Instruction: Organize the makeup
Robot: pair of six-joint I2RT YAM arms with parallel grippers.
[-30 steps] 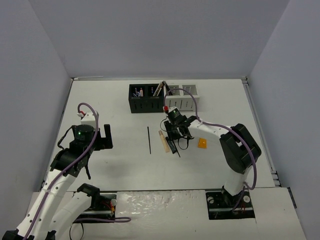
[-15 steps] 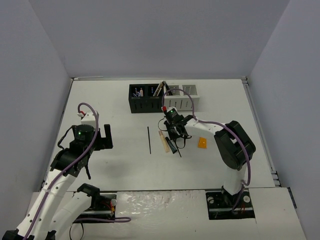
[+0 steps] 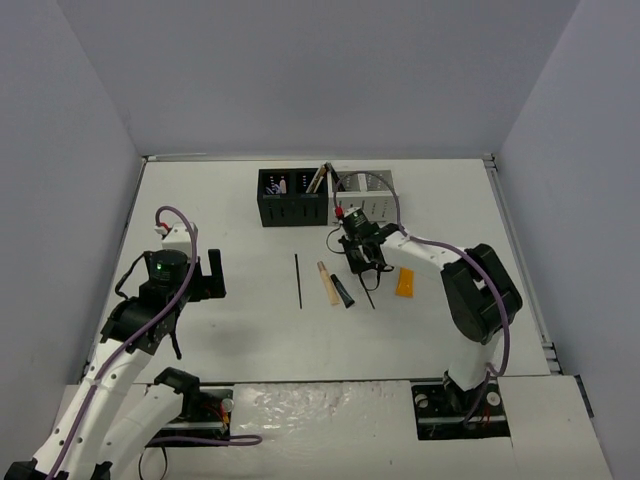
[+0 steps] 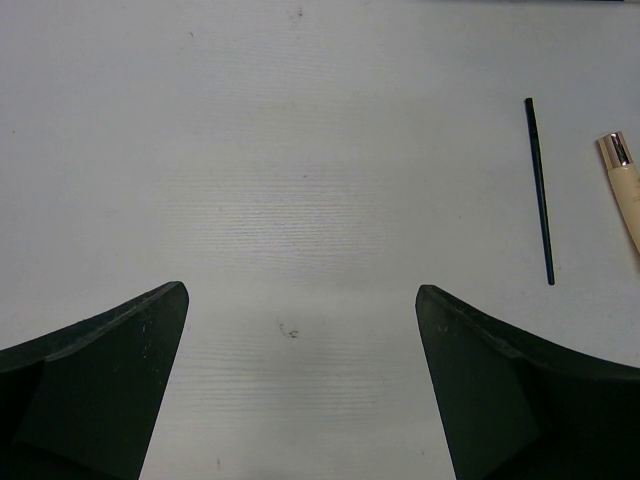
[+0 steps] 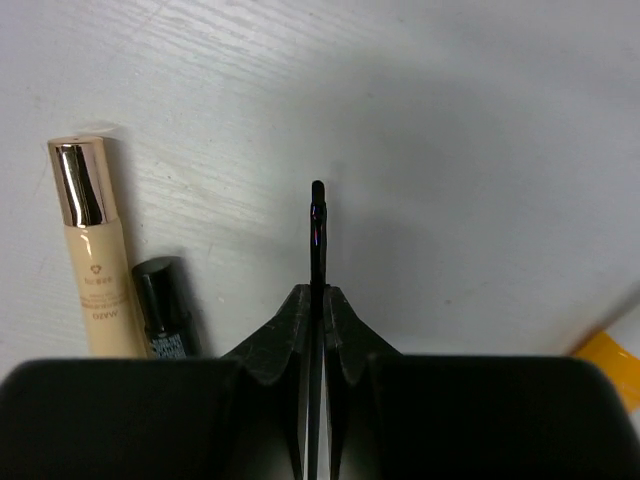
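— What's lying on the white table (image 3: pixel 260 340)?
— Left of the right gripper (image 3: pixel 362 266): a black tube (image 3: pixel 342 291), a tan tube (image 3: pixel 326 281), a thin pencil (image 3: pixel 298 280). Right of it, an orange tube (image 3: pixel 405 282). Beyond, a black box (image 3: pixel 290 213) and a white box (image 3: pixel 372 207).

The right gripper (image 5: pixel 316 297) pinches a thin black pencil (image 5: pixel 317 222); cream tube (image 5: pixel 92 275), black tube (image 5: pixel 165 305) lie left

Cream tube (image 5: pixel 97 290) glossy, probably plastic; table (image 5: pixel 480 150) matt.
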